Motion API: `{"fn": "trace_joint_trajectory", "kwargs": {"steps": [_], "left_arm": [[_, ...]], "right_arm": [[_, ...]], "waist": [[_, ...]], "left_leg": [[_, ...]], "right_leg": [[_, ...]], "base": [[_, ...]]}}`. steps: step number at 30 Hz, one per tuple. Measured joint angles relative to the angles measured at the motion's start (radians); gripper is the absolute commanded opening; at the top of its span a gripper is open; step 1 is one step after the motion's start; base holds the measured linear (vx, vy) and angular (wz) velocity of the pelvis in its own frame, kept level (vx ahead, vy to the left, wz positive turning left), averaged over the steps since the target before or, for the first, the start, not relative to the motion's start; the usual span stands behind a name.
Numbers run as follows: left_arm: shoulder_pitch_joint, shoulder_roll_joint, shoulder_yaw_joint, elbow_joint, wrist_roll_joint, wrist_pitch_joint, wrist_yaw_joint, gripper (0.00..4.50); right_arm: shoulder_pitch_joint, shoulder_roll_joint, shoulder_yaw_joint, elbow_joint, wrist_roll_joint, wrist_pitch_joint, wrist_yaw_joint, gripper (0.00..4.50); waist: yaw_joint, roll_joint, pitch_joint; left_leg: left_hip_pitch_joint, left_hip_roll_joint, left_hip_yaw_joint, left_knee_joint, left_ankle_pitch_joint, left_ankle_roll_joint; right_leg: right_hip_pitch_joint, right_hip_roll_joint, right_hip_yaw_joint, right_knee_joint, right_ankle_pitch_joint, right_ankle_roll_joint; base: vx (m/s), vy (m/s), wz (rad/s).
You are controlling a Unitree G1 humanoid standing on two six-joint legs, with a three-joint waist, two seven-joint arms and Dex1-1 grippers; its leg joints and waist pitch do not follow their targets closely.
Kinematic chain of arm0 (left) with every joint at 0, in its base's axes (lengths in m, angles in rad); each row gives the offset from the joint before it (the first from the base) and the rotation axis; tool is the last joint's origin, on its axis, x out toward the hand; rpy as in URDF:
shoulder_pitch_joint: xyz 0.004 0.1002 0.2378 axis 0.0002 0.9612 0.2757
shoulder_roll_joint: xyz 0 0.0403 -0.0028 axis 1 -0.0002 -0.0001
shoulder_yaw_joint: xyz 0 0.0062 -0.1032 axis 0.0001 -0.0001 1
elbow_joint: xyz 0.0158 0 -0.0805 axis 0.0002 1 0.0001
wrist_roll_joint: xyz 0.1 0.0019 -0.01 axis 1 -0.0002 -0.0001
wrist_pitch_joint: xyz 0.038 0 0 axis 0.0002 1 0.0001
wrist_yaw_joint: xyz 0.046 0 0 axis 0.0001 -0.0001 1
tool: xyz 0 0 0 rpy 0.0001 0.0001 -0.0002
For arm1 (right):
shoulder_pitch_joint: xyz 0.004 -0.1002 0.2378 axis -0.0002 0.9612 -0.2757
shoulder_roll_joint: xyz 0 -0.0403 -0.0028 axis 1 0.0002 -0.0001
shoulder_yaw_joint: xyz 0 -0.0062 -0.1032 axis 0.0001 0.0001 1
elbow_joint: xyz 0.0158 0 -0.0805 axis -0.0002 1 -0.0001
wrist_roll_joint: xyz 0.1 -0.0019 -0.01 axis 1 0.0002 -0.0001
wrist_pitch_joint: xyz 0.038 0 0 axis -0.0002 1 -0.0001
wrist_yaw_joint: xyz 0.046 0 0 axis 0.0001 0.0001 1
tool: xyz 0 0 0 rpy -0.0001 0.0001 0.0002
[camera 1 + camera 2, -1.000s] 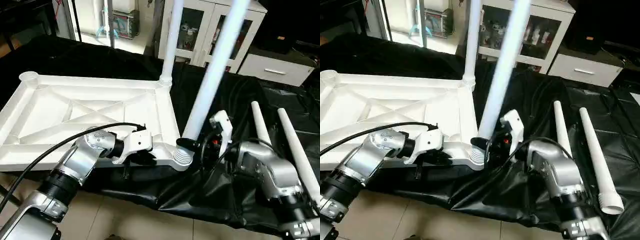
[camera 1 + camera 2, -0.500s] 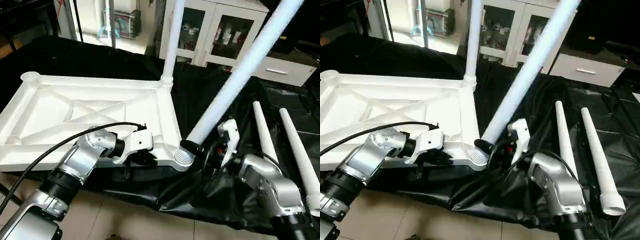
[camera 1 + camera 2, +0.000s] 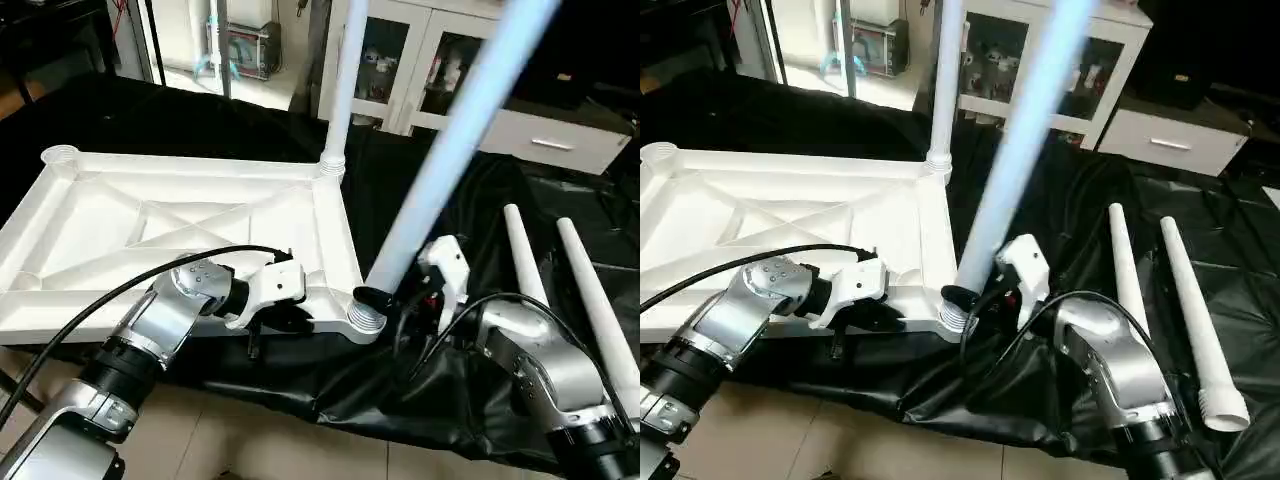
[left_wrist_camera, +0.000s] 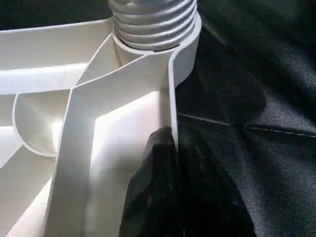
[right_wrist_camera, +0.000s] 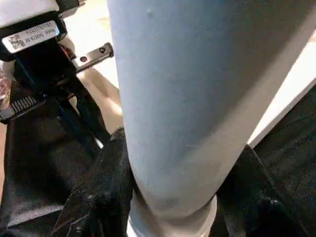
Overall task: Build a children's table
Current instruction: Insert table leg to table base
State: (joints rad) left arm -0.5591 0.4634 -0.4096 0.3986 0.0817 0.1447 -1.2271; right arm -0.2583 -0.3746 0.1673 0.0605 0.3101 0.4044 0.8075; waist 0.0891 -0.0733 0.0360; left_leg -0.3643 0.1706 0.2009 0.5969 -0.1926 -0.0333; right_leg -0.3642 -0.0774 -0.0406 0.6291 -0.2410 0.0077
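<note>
Head cam (L eye): table top (image 3: 180,225) lies underside up on black cloth (image 3: 440,200), near edge short of the cloth's front edge. One leg (image 3: 340,80) stands seated in far corner socket. Second leg (image 3: 440,170) leans away to the right, base at near corner socket (image 3: 365,318), not yet upright. R gripper (image 3: 400,300) is about half open, clamped round that leg just above the socket. L gripper (image 3: 275,318) pinches the near rim beside the same socket.

Head cam (R eye): two spare legs (image 3: 1160,300) lie side by side on cloth, well apart from the top. Cabinet (image 3: 1060,60) behind; room overhead looks free for swinging the leg up.

L wrist: fingers (image 4: 158,192) nearly shut on the thin rim wall; ribbed socket just beyond.

R wrist: fingers (image 5: 103,192) wrap the smooth tube.

Judgement: hollow plastic, light, stiff, slippery. Low grip gives poor leverage on a long leg. Top could slide w/o L hold.
</note>
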Motion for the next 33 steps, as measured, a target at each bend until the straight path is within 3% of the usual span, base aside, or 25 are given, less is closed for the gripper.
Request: {"fn": "trace_joint_trajectory", "kwargs": {"steps": [12, 17, 33], "left_arm": [[0.0, -0.001, -0.002, 0.0, 0.0, 0.006, 0.0, 0.07], [0.001, -0.001, -0.002, 0.005, 0.003, 0.007, 0.009, 0.07], [0.0, -0.002, -0.001, 0.012, 0.004, 0.007, 0.019, 0.07]], "right_arm": [[-0.009, -0.019, 0.019, 0.001, -0.009, 0.007, 0.013, 1.9], [-0.008, 0.019, 0.012, 0.033, -0.009, -0.01, -0.019, 1.9], [0.022, 0.049, -0.008, 0.043, -0.008, -0.058, -0.058, 1.9]], "waist": [[0.0, -0.009, -0.005], [-0.001, -0.012, -0.006], [-0.005, -0.011, -0.007]], "left_leg": [[0.0, 0.0, 0.0, -0.001, 0.0, 0.0], [0.0, 0.0, 0.0, -0.002, 0.0, 0.0], [0.001, 0.0, 0.0, -0.007, 0.0, 0.0]], "right_leg": [[0.0, 0.0, 0.0, -0.002, 0.0, 0.0], [0.0, 0.0, -0.001, -0.002, 0.0, 0.0], [0.0, 0.0, -0.001, -0.016, -0.003, 0.005]], "base": [[0.0, 0.0, 0.0], [0.0, 0.0, 0.0], [0.0, 0.0, 0.0]]}}
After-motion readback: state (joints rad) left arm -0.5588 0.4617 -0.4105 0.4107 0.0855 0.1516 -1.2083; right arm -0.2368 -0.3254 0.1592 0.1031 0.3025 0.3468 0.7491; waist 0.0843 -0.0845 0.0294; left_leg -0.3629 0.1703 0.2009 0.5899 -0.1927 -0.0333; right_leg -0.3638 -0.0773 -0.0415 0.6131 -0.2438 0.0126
